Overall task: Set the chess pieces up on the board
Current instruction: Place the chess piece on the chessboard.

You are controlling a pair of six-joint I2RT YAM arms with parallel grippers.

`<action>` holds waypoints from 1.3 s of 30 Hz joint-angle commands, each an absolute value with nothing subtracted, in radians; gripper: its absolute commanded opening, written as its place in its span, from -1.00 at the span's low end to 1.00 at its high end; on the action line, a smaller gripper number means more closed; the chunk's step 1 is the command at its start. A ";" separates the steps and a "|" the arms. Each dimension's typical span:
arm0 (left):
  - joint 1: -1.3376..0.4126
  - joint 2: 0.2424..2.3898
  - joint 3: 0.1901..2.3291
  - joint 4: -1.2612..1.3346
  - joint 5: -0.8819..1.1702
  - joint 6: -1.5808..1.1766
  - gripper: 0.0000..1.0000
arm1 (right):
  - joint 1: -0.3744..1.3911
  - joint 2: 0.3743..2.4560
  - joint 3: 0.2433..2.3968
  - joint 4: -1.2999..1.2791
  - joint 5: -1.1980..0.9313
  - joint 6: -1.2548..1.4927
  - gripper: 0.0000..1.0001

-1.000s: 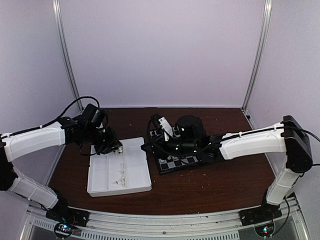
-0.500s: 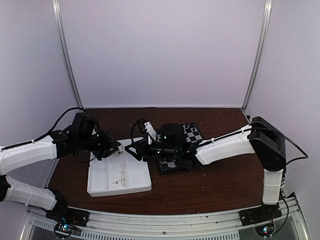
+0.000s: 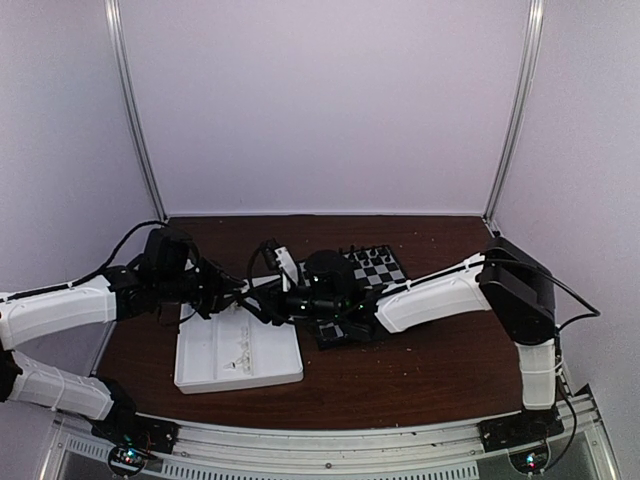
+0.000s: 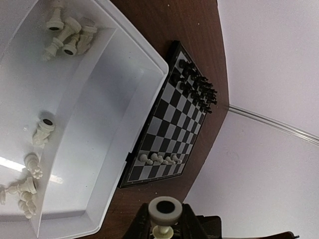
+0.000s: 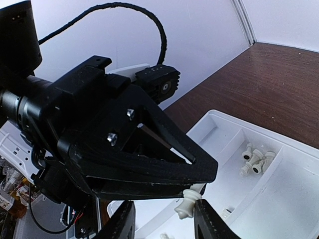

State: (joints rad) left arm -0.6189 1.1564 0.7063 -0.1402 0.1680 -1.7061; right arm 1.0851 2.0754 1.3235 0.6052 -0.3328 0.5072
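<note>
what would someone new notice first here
The two grippers face tip to tip above the far edge of the white tray: the left gripper pinches a white chess piece, and the right gripper stands open on either side of it. Beside the tray, the board carries black pieces along one edge and only a few white pawns near the other.

Plain pale lilac walls (image 3: 320, 100) enclose a dark brown wooden surface (image 3: 420, 370); two aluminium corner posts (image 3: 135, 110) stand at the rear.
</note>
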 commanded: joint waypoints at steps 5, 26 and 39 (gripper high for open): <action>-0.623 1.157 0.693 -0.065 0.183 -1.727 -0.60 | 1.095 2.102 1.352 0.602 -0.300 0.529 -0.20; -0.623 1.140 0.683 -0.066 0.182 -1.730 -0.59 | 1.094 2.123 1.377 0.557 -0.266 0.540 -0.55; -0.623 1.135 0.683 -0.083 0.183 -1.712 -0.35 | 1.086 2.079 1.333 0.568 -0.227 0.539 -0.88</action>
